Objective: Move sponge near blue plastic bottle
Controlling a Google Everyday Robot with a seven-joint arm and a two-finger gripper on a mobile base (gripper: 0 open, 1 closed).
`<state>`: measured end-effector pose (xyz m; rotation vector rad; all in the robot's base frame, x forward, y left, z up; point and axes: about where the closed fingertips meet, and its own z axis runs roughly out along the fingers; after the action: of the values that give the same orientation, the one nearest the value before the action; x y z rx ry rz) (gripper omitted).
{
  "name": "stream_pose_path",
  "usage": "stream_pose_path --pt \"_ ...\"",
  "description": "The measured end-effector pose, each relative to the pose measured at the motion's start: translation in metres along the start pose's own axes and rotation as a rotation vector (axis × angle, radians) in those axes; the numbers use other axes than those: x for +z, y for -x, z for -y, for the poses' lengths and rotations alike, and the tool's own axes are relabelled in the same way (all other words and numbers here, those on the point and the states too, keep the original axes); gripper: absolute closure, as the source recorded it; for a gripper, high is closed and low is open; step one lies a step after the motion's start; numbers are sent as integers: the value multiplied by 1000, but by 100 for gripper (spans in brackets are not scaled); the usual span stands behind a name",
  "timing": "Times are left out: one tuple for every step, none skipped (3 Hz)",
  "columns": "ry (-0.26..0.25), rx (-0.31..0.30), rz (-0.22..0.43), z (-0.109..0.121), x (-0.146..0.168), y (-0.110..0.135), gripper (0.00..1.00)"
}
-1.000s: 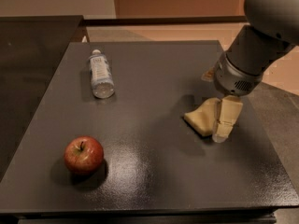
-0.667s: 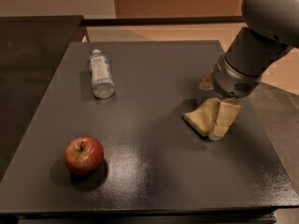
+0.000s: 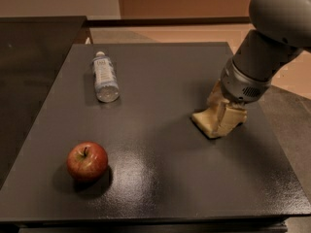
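Note:
The pale yellow sponge (image 3: 205,121) lies on the dark table (image 3: 160,81) at the right of the middle. My gripper (image 3: 223,122) comes down from the grey arm at the upper right and sits right at the sponge, covering its right part. The blue plastic bottle (image 3: 104,76) lies on its side at the far left of the table, white cap pointing away, well apart from the sponge.
A red apple (image 3: 87,160) stands near the front left of the table. The table's right edge runs close behind the arm. A darker counter (image 3: 29,62) adjoins the table on the left.
The gripper has shifted slightly left and settled lower over the sponge. The sponge, bottle and apple stay in place.

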<state>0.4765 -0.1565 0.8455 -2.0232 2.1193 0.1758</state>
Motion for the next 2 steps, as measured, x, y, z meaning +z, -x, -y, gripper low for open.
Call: stream_pose_path --pt "-20 -3 -2 4 -10 5 88" --pt "-53 -17 6 17 -22 25 100"
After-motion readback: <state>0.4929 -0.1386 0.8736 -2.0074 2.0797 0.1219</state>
